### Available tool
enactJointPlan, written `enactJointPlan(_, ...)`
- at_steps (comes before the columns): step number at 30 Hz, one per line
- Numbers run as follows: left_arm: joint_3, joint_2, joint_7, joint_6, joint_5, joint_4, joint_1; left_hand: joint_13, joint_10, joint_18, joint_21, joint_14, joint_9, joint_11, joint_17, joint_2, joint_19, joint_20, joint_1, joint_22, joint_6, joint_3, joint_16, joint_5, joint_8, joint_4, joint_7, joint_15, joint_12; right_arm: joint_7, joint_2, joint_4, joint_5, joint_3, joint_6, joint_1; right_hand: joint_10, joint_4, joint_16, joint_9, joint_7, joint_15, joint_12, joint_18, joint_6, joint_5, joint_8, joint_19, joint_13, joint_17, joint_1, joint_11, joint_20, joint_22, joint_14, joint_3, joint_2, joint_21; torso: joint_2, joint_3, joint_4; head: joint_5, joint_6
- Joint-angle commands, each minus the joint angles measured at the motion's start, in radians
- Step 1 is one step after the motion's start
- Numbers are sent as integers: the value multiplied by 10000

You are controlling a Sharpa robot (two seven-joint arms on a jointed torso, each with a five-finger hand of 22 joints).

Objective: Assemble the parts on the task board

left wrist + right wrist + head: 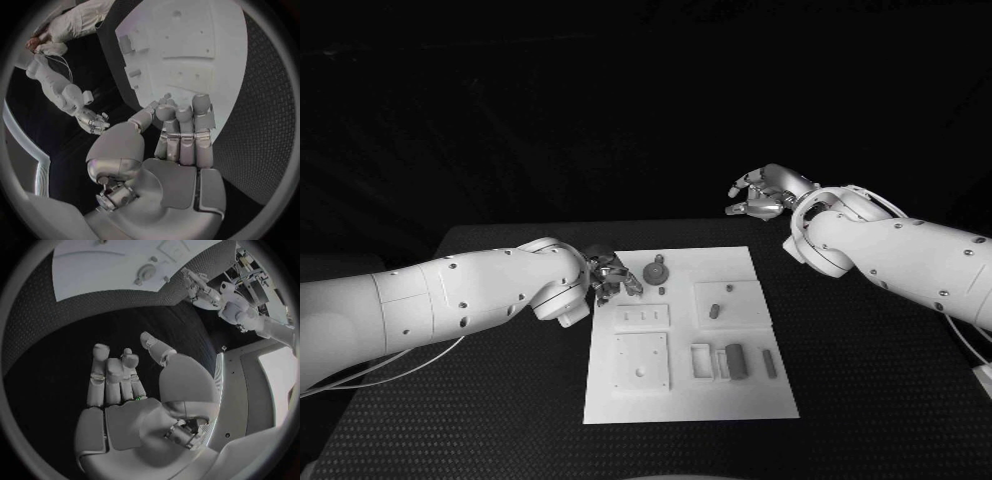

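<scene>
The white rectangular task board [687,340] lies flat on the black table [877,380], its long axis running away from the robot. The left hand [607,277] hovers at its far left corner, fingers curled and most likely holding something, just beside a small round grey part [656,270]. The right hand [764,193] hangs well beyond the board's far right corner, fingers bent, empty.

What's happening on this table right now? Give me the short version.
A two-armed robot is set to assemble small parts on the white task board. The left hand hovers at the board's left edge near a round part, most likely holding something. The right hand is raised off beyond the board's far right corner, empty. Several parts lie on the board.
</scene>
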Motion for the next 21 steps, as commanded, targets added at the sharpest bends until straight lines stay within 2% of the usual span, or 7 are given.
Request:
enactJointPlan(1, 11, 157, -505, 208, -300, -78, -113, 91, -172, 673, 164, 61, 142, -102, 146, 184, 174, -200, 47, 260, 179, 163, 322, 37, -54, -101, -192, -220, 260, 166, 53, -79, 331, 24, 194, 21, -815, -23, -33, 11, 534, 50, -26, -1, 797, 22, -32, -44, -12, -10, -1, 427, 19, 130, 17, -27, 96, -62, 11, -3, -1, -35, -85)
enactJointPlan(9, 15, 403, -954, 302, -251, -317, -318, -26, -208, 700, 551, 212, 213, -120, -51, 216, 410, -351, -45, 265, 166, 208, 906, 26, -111, -110, -206, -292, 562, 148, 100, -109, 382, 40, 269, 26, -819, -5, -33, 16, 536, 53, -21, -1, 806, 20, -34, -45, -19, -10, -48, 430, 29, 135, 13, -50, 153, -67, 15, -5, -24, -90, -195)
enactJointPlan(19, 16, 503, -1130, 537, -68, -386, -351, -139, -268, 678, 683, 120, 295, -158, -203, 202, 337, -362, -185, 255, 330, 189, 1103, 47, -47, -98, -250, -309, 668, 160, 120, -156, 424, 41, 344, 26, -823, -37, -33, 19, 534, 53, -17, -1, 808, 23, -38, -51, -22, -9, -28, 428, 28, 139, 8, -50, 160, -71, -11, -6, 3, -150, -294)
enactJointPlan(21, 16, 524, -1139, 517, -44, -406, -366, -179, -280, 673, 721, 91, 337, -198, -262, 184, 321, -371, -292, 251, 444, 176, 1165, 229, 8, -98, -290, -331, 708, 165, 127, -155, 425, 41, 369, 26, -825, -48, -32, 20, 534, 53, -16, -1, 807, 24, -40, -52, -23, -9, -20, 428, 27, 140, 7, -49, 164, -72, -12, -7, 5, -152, -311)
